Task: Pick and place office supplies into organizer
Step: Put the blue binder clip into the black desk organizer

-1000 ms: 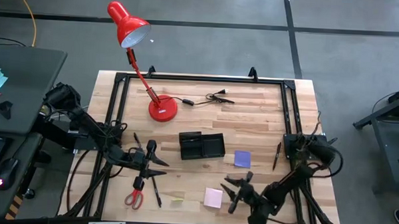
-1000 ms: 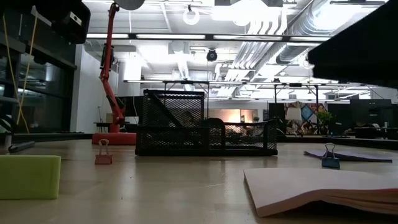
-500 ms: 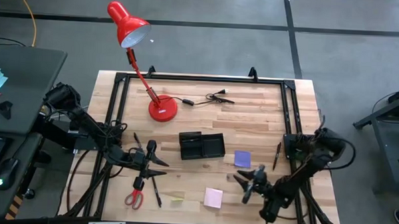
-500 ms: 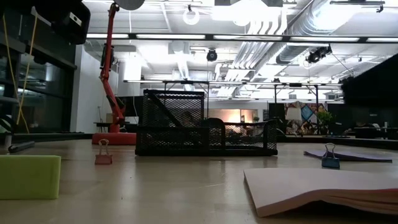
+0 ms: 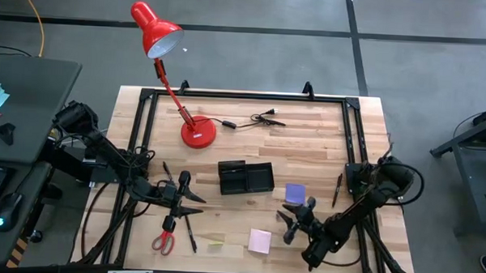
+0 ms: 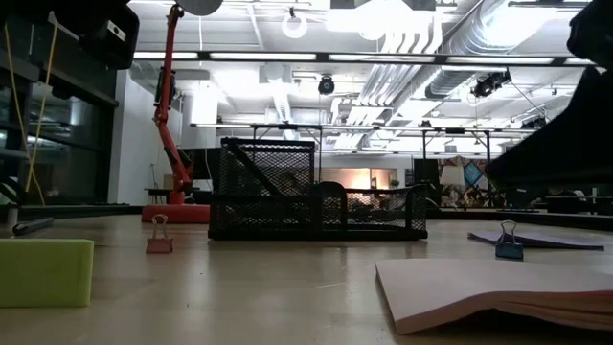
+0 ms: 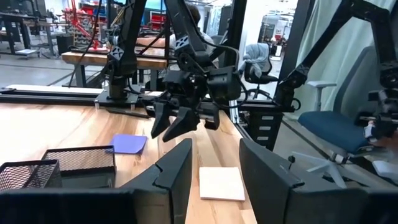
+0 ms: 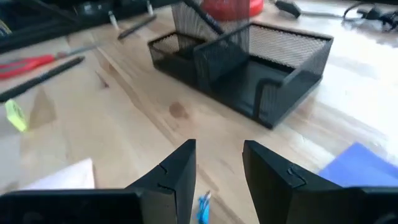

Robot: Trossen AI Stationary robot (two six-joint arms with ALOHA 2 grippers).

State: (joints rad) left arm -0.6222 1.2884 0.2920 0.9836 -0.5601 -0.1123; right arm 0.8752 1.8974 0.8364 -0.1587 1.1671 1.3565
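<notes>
The black mesh organizer [image 5: 245, 178] [image 8: 249, 62] [image 6: 316, 201] stands mid-table. A purple sticky pad [image 5: 295, 193] [image 8: 360, 163] lies flat to its right, a pale pink pad [image 5: 260, 241] [image 6: 498, 292] nearer the near edge. Red-handled scissors [image 5: 165, 237] [image 8: 31, 64] and black pens [image 5: 189, 230] lie near left; another pen [image 5: 337, 190] lies at the right. My right gripper [image 5: 294, 218] [image 8: 217, 174] [image 7: 186, 118] is open, above the table between the two pads, pointing toward the organizer. My left gripper [image 5: 188, 198] [image 7: 214, 174] is open, above the pens by the scissors.
A red desk lamp [image 5: 197, 133] stands at the far left, its black cable and plug [image 5: 264, 118] beside it. A blue binder clip [image 8: 204, 208] [image 6: 509, 244], a red clip [image 6: 159, 238] and a yellow-green pad [image 6: 43, 271] lie on the near table. A black frame rims the tabletop.
My right gripper has moved from beside the pink pad toward the table's far edge, ending between the pink and purple pads; it has moved lower in the low view's upper right. Its fingers stay open. Nothing on the table has shifted.
</notes>
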